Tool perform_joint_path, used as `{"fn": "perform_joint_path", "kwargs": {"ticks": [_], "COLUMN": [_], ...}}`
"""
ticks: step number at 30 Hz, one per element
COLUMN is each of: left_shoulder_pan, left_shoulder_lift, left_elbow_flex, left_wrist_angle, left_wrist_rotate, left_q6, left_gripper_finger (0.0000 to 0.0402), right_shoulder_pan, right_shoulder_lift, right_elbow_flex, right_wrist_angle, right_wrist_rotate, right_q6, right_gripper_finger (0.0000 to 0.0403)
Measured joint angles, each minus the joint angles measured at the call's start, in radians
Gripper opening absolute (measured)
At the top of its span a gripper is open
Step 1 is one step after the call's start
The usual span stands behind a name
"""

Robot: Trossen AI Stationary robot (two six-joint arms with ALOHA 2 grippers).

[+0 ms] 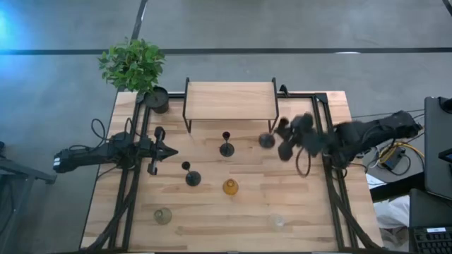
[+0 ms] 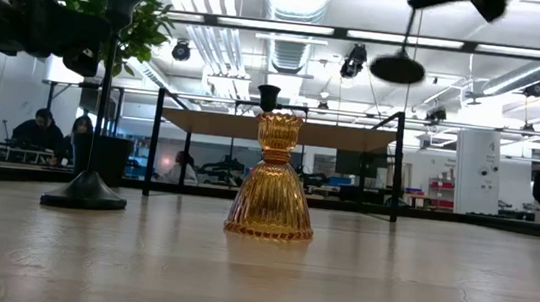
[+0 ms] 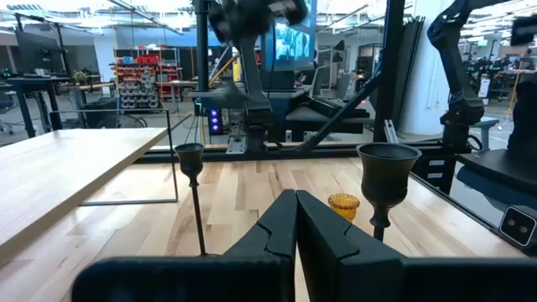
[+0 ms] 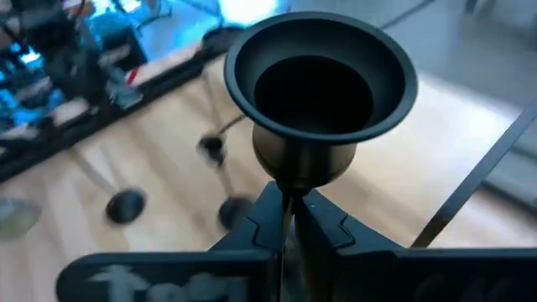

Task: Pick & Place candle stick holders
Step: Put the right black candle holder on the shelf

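Note:
Three black candle stick holders show. One stands on its round base at the table's middle, in front of the wooden shelf. A second stands nearer and to the left, also on its base. The third is in the air, with my right gripper shut on it, right of the shelf's front. In the low view its round base hangs high above the table. My left gripper waits shut at the table's left, pointing level and touching nothing. My right gripper pinches the thin stem of the candle stick holder just under its cup, between the two fingers. The fingers come from the table's right side, slanting down, and lie across the stem. The holder is lifted clear, near upright, its base hanging below.
The wooden shelf on black legs stands at the far middle, a plant in a black pot at its left. An amber glass vase, a greenish one and a clear one stand toward the near edge.

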Motion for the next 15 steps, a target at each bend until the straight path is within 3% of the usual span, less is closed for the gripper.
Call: {"fn": "perform_joint_path", "kwargs": {"ticks": [4, 9, 15], "left_shoulder_pan": [0.000, 0.000, 0.000], "left_shoulder_lift": [0.000, 0.000, 0.000], "left_elbow_flex": [0.000, 0.000, 0.000], "left_wrist_angle": [0.000, 0.000, 0.000], "left_wrist_rotate": [0.000, 0.000, 0.000], "left_q6": [0.000, 0.000, 0.000], "left_gripper_finger": [0.0014, 0.0014, 0.0014], "right_shoulder_pan": [-0.162, -0.368, -0.525], "right_shoulder_lift": [0.005, 0.063, 0.174], "right_elbow_flex": [0.086, 0.169, 0.275], "right_wrist_angle": [-0.002, -0.001, 0.001], "right_wrist_rotate": [-0.063, -0.269, -0.408], "right_q6": [-0.164, -0.300, -0.433], "right_gripper_finger": [0.0011, 0.0011, 0.0011]}}
